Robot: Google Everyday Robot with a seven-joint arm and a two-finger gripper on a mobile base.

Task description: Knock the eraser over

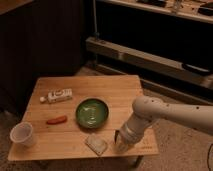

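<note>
A pale, flat rectangular block (96, 144) lies near the table's front edge; it may be the eraser, but I cannot tell for sure. My gripper (120, 143) points down at the front right of the wooden table (125, 90), just right of that block and close to it. It does not touch the block. The white arm (170, 112) reaches in from the right.
A green plate (92, 112) sits mid-table. A white bottle (59, 96) lies on its side at the back left. A small red-orange item (56, 120) lies left of the plate. A white cup (22, 134) stands at the front left corner. Dark shelving stands behind.
</note>
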